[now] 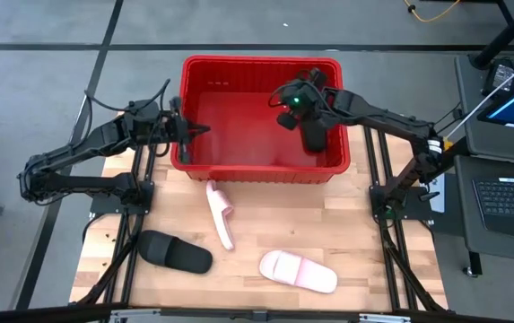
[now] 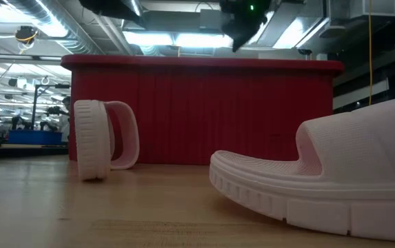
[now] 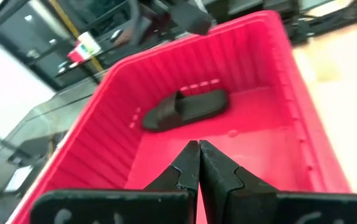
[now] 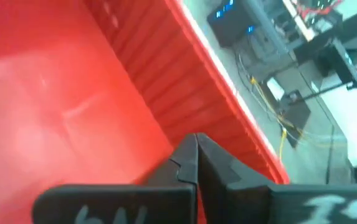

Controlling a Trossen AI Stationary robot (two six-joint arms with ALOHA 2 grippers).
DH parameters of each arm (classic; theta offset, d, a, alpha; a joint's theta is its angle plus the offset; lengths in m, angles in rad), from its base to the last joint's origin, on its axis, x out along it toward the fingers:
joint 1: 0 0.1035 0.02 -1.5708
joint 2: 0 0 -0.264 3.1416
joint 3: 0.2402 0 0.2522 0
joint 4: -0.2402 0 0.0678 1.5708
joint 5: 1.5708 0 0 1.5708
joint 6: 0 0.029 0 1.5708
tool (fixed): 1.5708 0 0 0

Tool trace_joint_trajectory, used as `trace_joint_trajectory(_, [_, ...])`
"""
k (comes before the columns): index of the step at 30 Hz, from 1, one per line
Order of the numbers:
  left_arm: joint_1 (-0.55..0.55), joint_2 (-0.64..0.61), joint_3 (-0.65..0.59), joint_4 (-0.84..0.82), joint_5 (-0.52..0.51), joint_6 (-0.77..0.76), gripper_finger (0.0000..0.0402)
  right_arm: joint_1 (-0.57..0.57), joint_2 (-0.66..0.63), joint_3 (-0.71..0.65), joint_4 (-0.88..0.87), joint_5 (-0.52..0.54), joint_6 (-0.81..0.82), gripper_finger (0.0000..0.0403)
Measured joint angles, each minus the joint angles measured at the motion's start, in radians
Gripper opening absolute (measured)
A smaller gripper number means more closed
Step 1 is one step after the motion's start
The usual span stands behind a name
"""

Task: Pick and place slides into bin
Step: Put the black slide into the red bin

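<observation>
One black slide [image 3: 184, 109] already lies in the bin [image 1: 261, 170]. Three slides wait on the table in front of it: a pink one on edge [image 1: 221, 213] nearest the bin wall, its length running away from it. The left gripper [image 1: 201, 132], clenched empty at the bin's left rim, looks nearer than the right gripper [image 4: 197, 146], clenched empty over the bin's right end.

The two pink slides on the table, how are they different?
The pale pink slide sandal nearer the red plastic bin stands on its edge, showing its side; the pale pink slide sandal at the table's front lies flat, strap upward. The first points toward the red plastic bin; the second lies crosswise. Both are the same colour and shape.
</observation>
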Motion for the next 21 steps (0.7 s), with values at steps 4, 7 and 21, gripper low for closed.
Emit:
trace_joint_trajectory(4, [0.0,0.0,0.0,-0.025,0.02,0.023,0.0001,0.047,0.0,0.027,-0.004,0.0,0.07,0.0004])
trace_joint_trajectory(7, [0.0,-0.012,0.0,-0.043,0.022,0.026,0.0002,0.092,0.0,0.036,-0.001,0.001,0.117,0.0003])
trace_joint_trajectory(21, [0.0,-0.097,0.0,-0.06,0.188,0.036,0.0002,0.396,0.001,0.035,-0.001,0.159,0.364,0.0001])
